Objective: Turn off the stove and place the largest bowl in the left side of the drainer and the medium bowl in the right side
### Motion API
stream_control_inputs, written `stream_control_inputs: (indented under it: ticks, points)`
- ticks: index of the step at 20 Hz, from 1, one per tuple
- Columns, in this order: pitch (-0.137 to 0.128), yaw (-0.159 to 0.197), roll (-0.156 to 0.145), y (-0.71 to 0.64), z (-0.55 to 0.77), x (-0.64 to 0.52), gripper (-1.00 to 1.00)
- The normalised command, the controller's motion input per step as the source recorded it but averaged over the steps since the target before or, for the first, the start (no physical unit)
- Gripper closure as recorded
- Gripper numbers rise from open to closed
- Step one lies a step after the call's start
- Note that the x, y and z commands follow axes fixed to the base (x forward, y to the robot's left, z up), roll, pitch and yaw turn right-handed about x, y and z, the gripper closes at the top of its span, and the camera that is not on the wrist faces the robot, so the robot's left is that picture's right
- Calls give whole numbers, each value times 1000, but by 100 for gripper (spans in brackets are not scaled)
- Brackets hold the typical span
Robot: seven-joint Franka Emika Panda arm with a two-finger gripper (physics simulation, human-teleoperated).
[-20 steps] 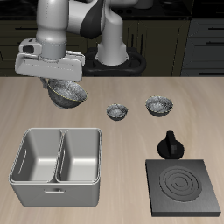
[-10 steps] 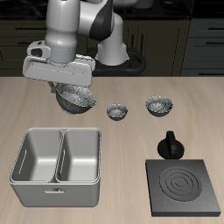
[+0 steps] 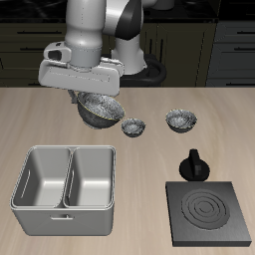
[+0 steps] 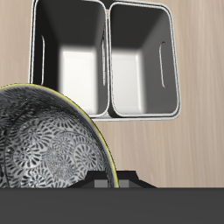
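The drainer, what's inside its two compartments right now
Both compartments of the drainer show bare grey metal; no bowl is in either. The gripper holds the largest bowl in the air, farther back. In the wrist view that bowl covers one corner of the drainer.

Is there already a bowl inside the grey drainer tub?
No, both compartments of the drainer show only bare metal floors in the wrist view.

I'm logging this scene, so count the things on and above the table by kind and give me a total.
Bowls: 3, the largest held up in the claw, the medium and the tiny on the table
Drainer: 1
Stove: 1
Knob: 1
Total: 6
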Motion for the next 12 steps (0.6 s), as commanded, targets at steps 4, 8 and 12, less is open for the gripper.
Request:
stream_control_inputs:
  ticks: [4, 8, 12]
  points:
    - [-5, 15, -29, -62, 133, 228, 100]
    - [16, 16, -52, -219, 89, 300, 100]
    - [27, 2, -29, -125, 54, 257, 100]
